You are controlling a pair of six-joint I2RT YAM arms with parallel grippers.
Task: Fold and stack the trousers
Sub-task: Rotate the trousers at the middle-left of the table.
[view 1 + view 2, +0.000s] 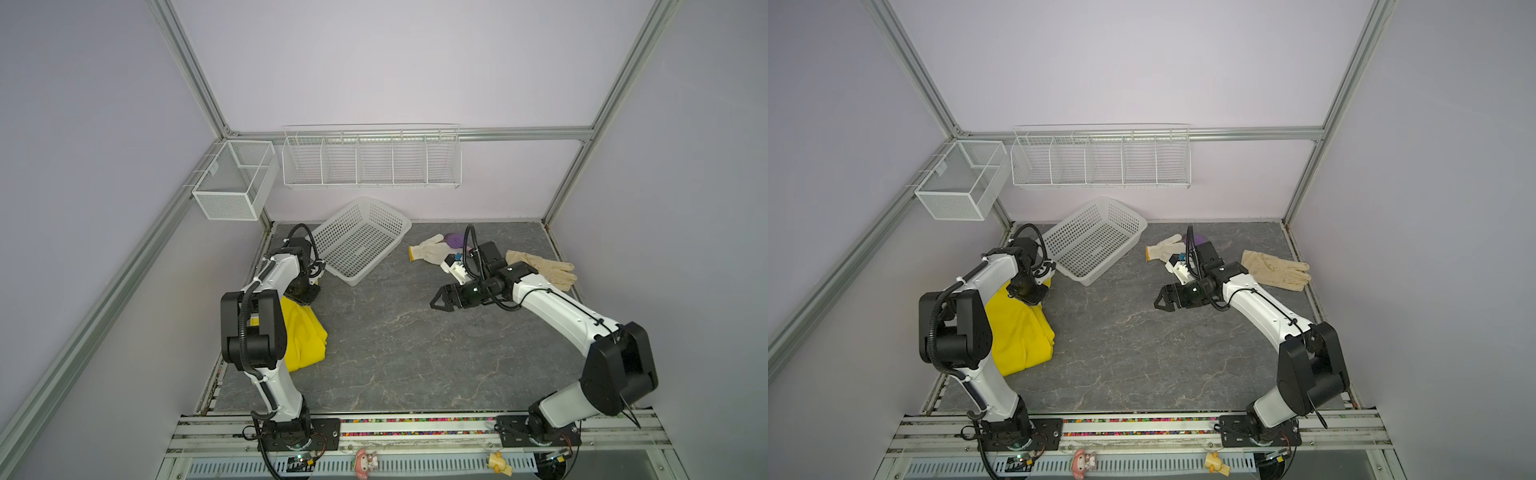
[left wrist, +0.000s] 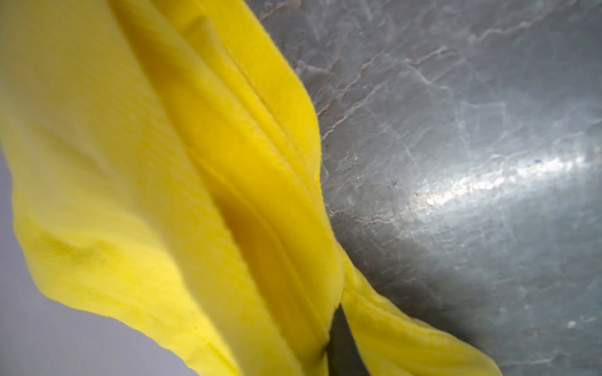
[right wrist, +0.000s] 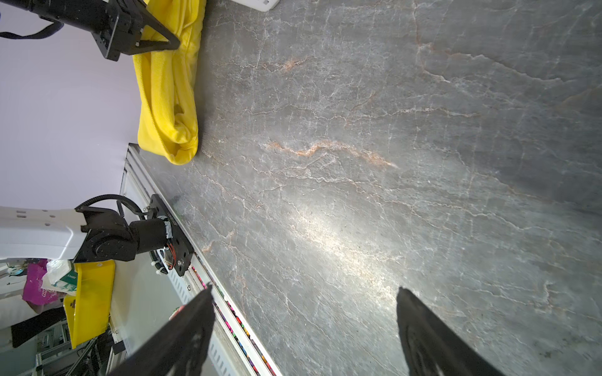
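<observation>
Closest to the top camera, at 6 o'clock, an aluminium rail point(image 1: 415, 430) carries the black bases of both arms. Beyond it spreads the grey marble-patterned counter point(image 1: 395, 353).

The trousers point(image 1: 305, 336), a large bright-yellow pair in soft fabric, lie bunched at the counter's 9 o'clock edge. In both top views the left arm partly hides them. The left tool point(image 1: 1026, 296) sits on their far end, toward 10 o'clock, and is clenched on the cloth. In the left wrist view, yellow folds gather to a pinch at one dark finger point(image 2: 338, 341), and the rest of the cloth spreads away from it.

The right tool point(image 1: 440, 303) hovers just off the counter's middle, toward 2 o'clock, pointing to 9 o'clock. Its jaws are released and wide apart, with only bare counter between them, and it is well apart from the trousers.

At 11 o'clock a white perforated plastic basket point(image 1: 361, 245) stands tilted near the back wall. A white knit glove point(image 1: 428, 249) lies at 1 o'clock, and a cream leather-like glove point(image 1: 544, 266) lies at 2 o'clock, beside the right arm.
</observation>
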